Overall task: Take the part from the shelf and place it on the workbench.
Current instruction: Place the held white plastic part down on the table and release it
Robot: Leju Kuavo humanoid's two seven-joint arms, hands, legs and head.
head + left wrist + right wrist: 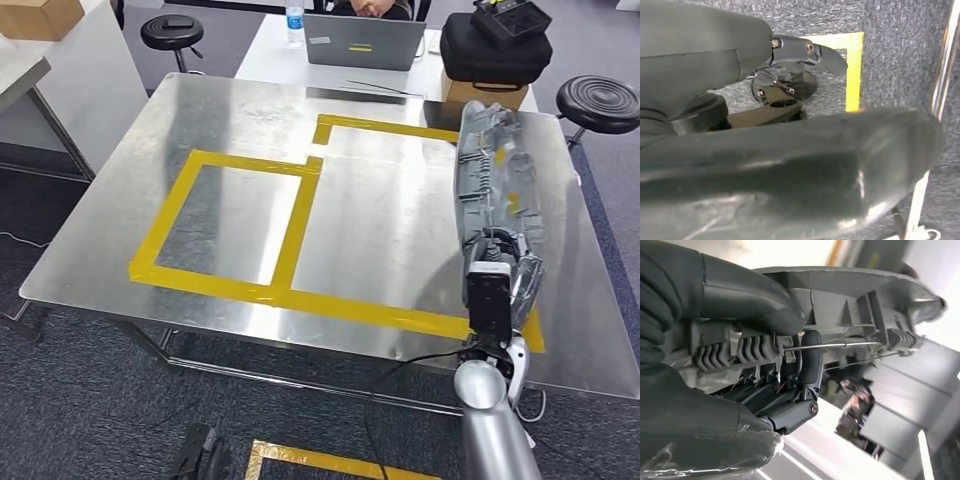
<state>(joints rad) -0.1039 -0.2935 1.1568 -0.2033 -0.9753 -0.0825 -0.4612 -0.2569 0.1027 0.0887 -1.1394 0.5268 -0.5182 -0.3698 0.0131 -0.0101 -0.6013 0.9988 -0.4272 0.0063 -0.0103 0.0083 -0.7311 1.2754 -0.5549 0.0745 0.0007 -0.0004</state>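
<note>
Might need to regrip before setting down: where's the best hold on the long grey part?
Hold the grey part at its near end, where the right hand grips now, coming from the robot's side. The part is long and narrow, and its ribbed inner face gives fingers purchase.

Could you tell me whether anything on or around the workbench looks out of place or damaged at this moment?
Nothing stands out as damaged or spilled. The right hand holds the long grey part over the right side of the workbench, above the yellow tape outline. The part is not yet set down.
</note>
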